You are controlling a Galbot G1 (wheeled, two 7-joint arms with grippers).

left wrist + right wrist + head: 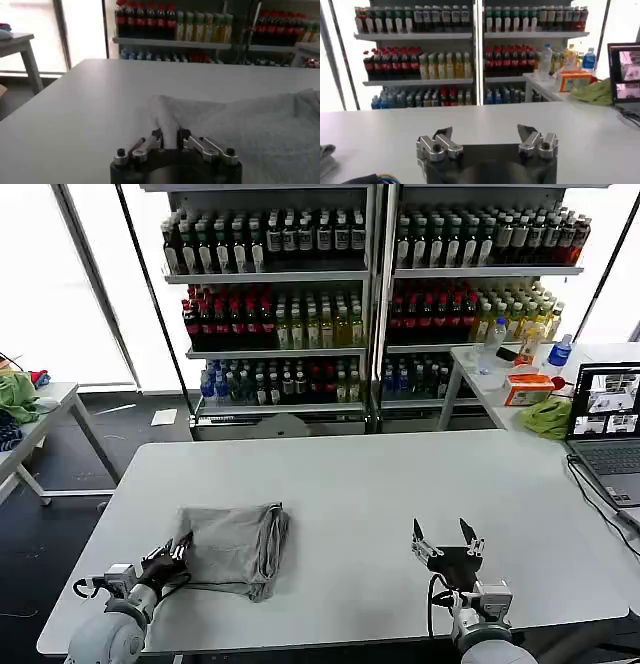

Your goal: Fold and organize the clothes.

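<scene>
Head view: a grey shirt (pixel 235 549) lies bunched into a rough square on the desk (pixel 400 484), near the front left edge; folding looks part done, not tidy. The left claw (pixel 178 552) meets its left edge. The right claw (pixel 447 541) hovers apart, empty, well right. Left wrist view: the fingers (pixel 158 137) pinch a ridge of cloth. Right wrist view: jaws wide. No print or collar is discernible.
</scene>
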